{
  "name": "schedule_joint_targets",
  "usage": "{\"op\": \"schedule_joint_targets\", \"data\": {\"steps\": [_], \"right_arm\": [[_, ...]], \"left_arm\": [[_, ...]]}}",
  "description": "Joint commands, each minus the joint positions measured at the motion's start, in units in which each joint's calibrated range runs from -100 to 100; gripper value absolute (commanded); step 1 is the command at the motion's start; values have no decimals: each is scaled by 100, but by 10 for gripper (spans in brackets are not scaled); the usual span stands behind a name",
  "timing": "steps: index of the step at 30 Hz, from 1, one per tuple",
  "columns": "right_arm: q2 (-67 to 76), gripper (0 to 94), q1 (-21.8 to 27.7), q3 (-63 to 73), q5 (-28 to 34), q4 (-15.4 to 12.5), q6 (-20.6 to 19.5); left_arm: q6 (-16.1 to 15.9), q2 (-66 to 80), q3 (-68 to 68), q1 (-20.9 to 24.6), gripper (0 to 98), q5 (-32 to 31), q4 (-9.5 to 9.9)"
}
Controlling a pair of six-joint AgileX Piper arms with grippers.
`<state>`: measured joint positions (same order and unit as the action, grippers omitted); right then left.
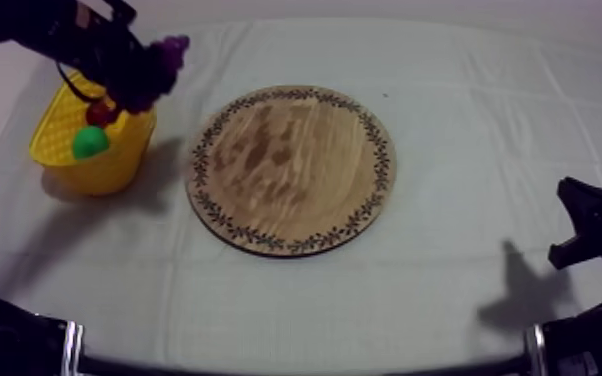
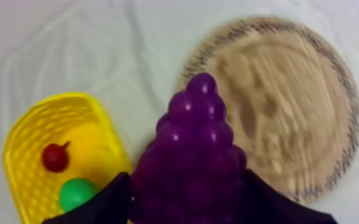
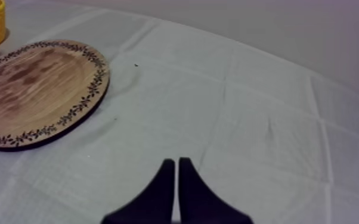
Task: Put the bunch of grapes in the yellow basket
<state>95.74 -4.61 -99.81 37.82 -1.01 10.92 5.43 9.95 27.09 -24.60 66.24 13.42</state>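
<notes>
Nearest, by the table's (image 1: 465,290) right edge, the right gripper (image 3: 176,159) hangs above the cloth, its 2 fingers pressed together as a narrow wedge. Midway across the table lies the wooden board (image 1: 292,170). Farther off, toward the far left corner, the yellow basket (image 1: 115,165) holds 2 toy fruits: a small red fruit (image 2: 55,157) and a green fruit (image 2: 76,193). Above its board-side rim the left gripper (image 2: 185,184) pinches the bunch of grapes (image 2: 197,131), held up off the table.
</notes>
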Motion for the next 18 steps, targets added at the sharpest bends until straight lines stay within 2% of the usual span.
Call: {"op": "schedule_joint_targets", "data": {"steps": [1,10,18], "right_arm": [[1,4,2,3,0,1,0],[1,4,2,3,0,1,0],[1,4,2,3,0,1,0]], "left_arm": [[5,-53,-186,293,586,2,51],[-91,-738,-754,1156,577,-480,204],[-53,-1542,-680,1560,574,-849,294]]}}
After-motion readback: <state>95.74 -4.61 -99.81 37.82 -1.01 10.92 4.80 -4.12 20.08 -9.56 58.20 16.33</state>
